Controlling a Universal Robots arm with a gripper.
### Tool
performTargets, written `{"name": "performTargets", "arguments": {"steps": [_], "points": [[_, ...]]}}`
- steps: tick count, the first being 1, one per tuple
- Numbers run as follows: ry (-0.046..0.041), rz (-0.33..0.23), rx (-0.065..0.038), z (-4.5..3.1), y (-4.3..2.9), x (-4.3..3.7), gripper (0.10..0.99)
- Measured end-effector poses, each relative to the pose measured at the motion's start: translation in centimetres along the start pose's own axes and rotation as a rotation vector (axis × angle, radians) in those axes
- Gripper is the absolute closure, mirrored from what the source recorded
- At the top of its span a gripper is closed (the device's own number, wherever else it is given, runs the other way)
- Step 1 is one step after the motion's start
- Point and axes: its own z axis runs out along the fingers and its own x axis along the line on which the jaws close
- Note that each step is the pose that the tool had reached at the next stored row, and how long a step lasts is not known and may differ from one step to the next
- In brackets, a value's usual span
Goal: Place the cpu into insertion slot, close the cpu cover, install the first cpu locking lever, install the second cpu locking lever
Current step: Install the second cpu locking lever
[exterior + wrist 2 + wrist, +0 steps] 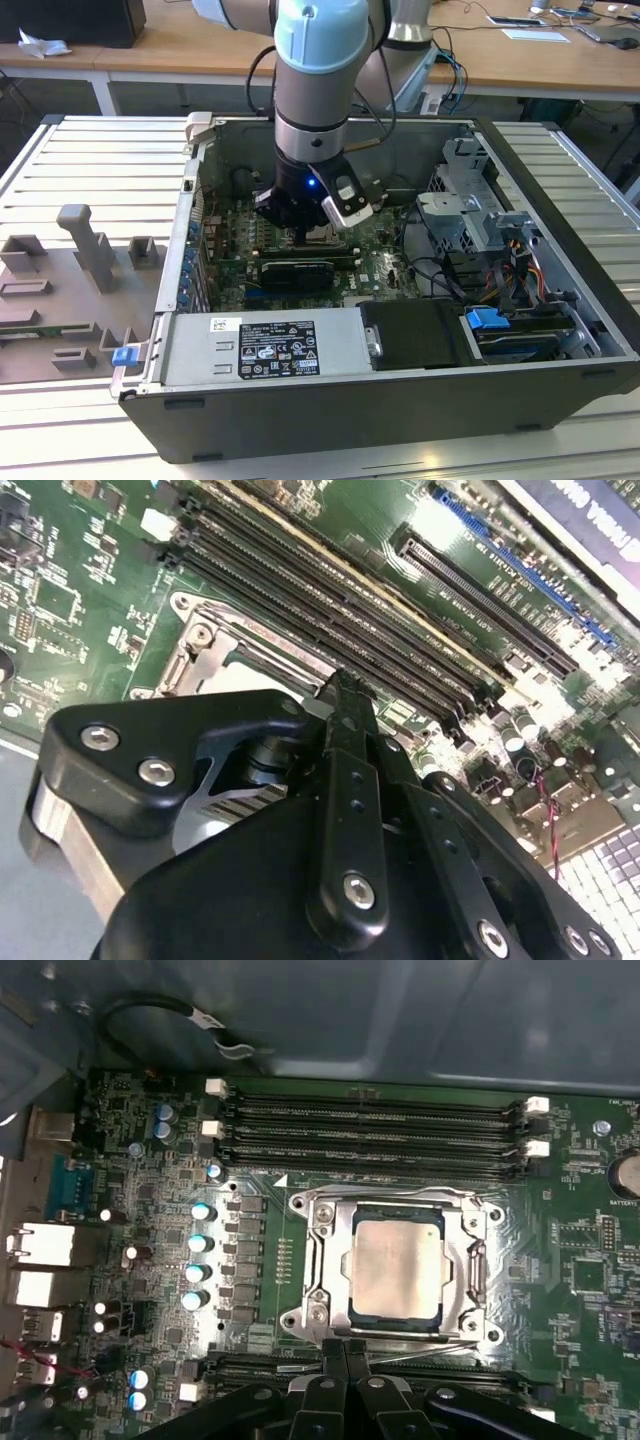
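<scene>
Exterior view: high, oblique, at a distance, over the open computer case (400, 300) and arm (320, 90). First wrist view: close, looking down onto the motherboard (120, 1160) past the tool (346, 1355). Second wrist view: nearer, low and oblique, apparently behind the tool (345, 695). Both wrist views share the memory slots (370, 1125) (330, 610).

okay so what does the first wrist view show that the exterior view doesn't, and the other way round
First wrist view: the cpu seated in the insertion slot, the cpu cover closed flat around it, gripper at the socket's edge.

Exterior view: the whole case, the arm reaching into it, the power supply and the drive cage.

Both: the green motherboard and the memory slots.
</scene>
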Motion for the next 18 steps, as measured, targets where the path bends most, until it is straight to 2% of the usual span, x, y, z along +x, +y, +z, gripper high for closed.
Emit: {"name": "performTargets", "arguments": {"steps": [4, 7, 8, 9, 12, 14, 16, 18], "points": [[-0.0023, -0.003, -0.027, 0.07, -0.53, 0.35, 0.98], [-0.0052, -0.007, -0.041, 0.24, -0.99, 0.69, 0.98], [-0.0061, -0.009, -0.048, 0.27, -1.13, 0.77, 0.98], [-0.0068, -0.012, -0.062, 0.31, -1.31, 0.91, 0.98], [-0.0083, -0.018, -0.085, 0.4, -1.48, 1.13, 0.98], [-0.009, -0.02, -0.094, 0.42, -1.52, 1.21, 0.98], [-0.0104, -0.021, -0.109, 0.47, -1.62, 1.67, 0.98], [-0.0113, -0.021, -0.115, 0.82, -1.73, 1.94, 0.98]]}}
